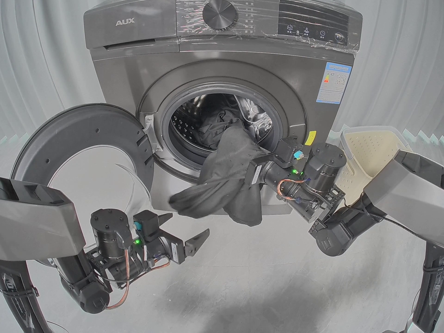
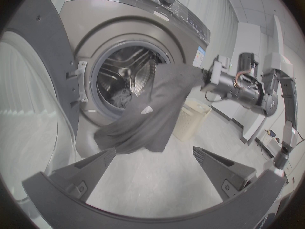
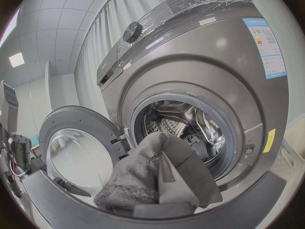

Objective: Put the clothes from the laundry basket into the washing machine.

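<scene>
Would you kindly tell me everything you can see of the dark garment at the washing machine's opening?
The dark garment is soft, dark grey cloth with a slightly fuzzy surface, crumpled in loose folds. The right gripper is shut on its upper part, before the opening of the washing machine; the rest droops past the lower door rim, a small light tag showing. Whether it touches the rim I cannot tell.

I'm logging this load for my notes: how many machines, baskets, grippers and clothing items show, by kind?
Washing machine: 1
Laundry basket: 1
Grippers: 2, left gripper, right gripper
Dark garment in right gripper: 1
Dark clothes in drum: 1 heap, pieces unclear
Total: 6
</scene>
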Controlling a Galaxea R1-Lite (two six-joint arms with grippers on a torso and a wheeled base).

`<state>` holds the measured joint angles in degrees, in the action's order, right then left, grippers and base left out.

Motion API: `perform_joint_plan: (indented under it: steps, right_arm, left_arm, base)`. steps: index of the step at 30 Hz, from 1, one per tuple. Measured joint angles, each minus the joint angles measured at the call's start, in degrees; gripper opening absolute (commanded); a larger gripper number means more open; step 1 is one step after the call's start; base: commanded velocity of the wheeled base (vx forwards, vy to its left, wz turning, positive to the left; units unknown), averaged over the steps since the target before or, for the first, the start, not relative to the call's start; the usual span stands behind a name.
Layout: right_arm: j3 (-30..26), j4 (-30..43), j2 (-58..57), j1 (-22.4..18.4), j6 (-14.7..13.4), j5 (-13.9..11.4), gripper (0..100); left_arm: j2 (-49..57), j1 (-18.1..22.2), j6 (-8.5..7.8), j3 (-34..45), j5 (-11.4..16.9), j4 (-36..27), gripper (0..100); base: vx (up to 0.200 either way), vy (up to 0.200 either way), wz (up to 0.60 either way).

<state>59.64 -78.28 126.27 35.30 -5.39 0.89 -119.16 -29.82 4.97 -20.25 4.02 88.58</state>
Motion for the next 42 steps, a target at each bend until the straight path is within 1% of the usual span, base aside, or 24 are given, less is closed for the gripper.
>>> perform_joint_plan:
  steps: [2,4,8,18,26,36,42]
  right_arm:
    - [0.26,0.02,-0.02,-0.16,0.0,0.01,0]
    - [0.43,0.02,-0.02,-0.05,-0.02,0.01,0]
    - [0.63,0.05,-0.02,0.46,-0.05,0.0,0]
    - [0.01,0.0,-0.02,2.27,-0.13,0.0,0]
    - [-0.55,0.0,-0.04,4.5,-0.18,0.06,0]
    - [-2.23,-0.2,-1.18,7.33,-0.3,0.09,0]
    - [-3.27,-0.35,-1.96,8.59,-0.4,0.15,0]
  left_arm:
    - [0.1,-0.44,-0.77,2.12,0.33,-0.01,100]
    - [0.15,-1.05,-1.17,3.33,0.76,0.0,100]
    - [0.17,-1.44,-1.34,3.77,0.9,-0.01,100]
    - [-0.35,-0.66,-0.79,-6.34,0.77,0.0,100]
    - [-3.44,-0.33,-0.82,-13.76,0.33,0.0,100]
    - [-8.9,-0.16,-0.93,-17.87,0.46,-0.12,100]
    - [-11.52,1.27,-0.88,-22.17,0.4,-0.11,100]
  base:
    - [0.0,0.0,0.0]
    - [0.0,0.0,0.0]
    - [0.0,0.0,0.0]
    - [0.0,0.0,0.0]
    - [0.0,0.0,0.0]
    - [0.0,0.0,0.0]
    - [0.0,0.0,0.0]
